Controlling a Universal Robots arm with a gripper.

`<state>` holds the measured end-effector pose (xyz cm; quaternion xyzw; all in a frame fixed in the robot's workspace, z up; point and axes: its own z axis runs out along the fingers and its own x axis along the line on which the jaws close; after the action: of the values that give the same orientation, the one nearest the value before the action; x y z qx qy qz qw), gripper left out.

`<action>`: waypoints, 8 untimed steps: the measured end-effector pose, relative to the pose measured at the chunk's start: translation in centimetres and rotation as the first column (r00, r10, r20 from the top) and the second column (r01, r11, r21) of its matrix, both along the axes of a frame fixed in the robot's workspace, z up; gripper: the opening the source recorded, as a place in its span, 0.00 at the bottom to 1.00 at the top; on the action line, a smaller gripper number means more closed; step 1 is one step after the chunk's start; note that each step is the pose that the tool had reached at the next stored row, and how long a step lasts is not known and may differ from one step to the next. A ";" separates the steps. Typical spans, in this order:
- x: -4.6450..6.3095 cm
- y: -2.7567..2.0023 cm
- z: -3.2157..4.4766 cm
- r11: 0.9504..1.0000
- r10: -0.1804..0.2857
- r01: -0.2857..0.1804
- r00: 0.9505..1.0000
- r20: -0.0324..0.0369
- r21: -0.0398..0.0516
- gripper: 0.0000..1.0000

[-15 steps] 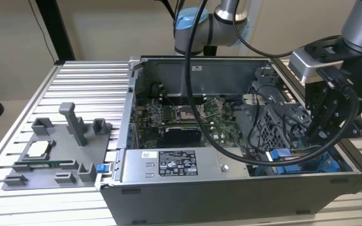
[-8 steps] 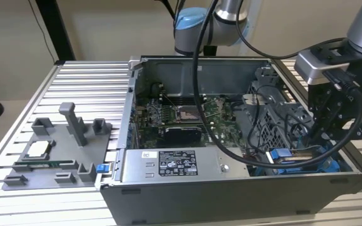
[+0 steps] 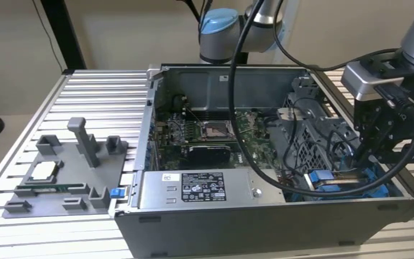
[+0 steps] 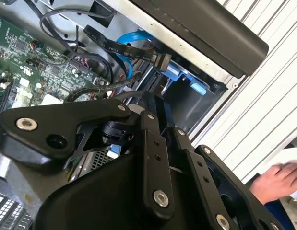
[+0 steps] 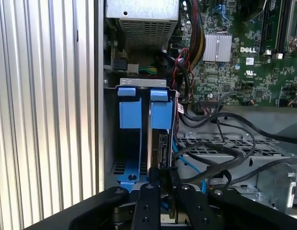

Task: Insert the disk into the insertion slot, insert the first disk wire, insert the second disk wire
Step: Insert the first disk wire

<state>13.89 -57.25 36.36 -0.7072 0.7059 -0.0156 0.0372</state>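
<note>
My gripper (image 3: 368, 159) reaches down into the front corner of the open computer case, on the exterior view's right. In the first wrist view its fingers (image 5: 151, 189) stand close together on the edge of the disk (image 5: 162, 148), which stands on edge in the insertion slot (image 5: 129, 115). That slot is a grey bay with blue rails and tabs. In the exterior view the disk (image 3: 340, 183) shows beside a blue tab in the slot (image 3: 379, 189). A black wire with a flat connector (image 4: 160, 60) and a blue wire (image 4: 131, 38) hang loose over the bay.
A grey labelled power-supply box (image 3: 192, 189) sits along the case front, with the motherboard (image 3: 207, 135) behind it. A grey fixture (image 3: 63, 172) holding small parts lies on the ribbed table (image 3: 99, 97). A person's hand (image 4: 278, 179) rests outside the case.
</note>
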 end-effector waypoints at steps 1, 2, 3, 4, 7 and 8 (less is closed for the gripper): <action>0.0 0.00 0.00 1.000 0.000 0.000 1.000 0.000 0.000 0.00; 0.0 0.00 0.00 1.000 0.000 0.000 1.000 0.000 0.000 0.00; 0.0 0.00 0.00 1.000 0.000 0.000 1.000 0.000 0.000 0.00; 0.0 0.00 -0.01 1.000 0.000 0.000 1.000 0.000 0.000 0.00; 0.0 0.00 -0.09 1.000 -0.001 0.001 1.000 -0.001 0.012 0.00; 0.0 0.00 -0.10 1.000 -0.001 0.001 1.000 -0.001 0.018 0.00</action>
<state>13.91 -57.25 36.25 -0.7063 0.7065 -0.0090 0.0429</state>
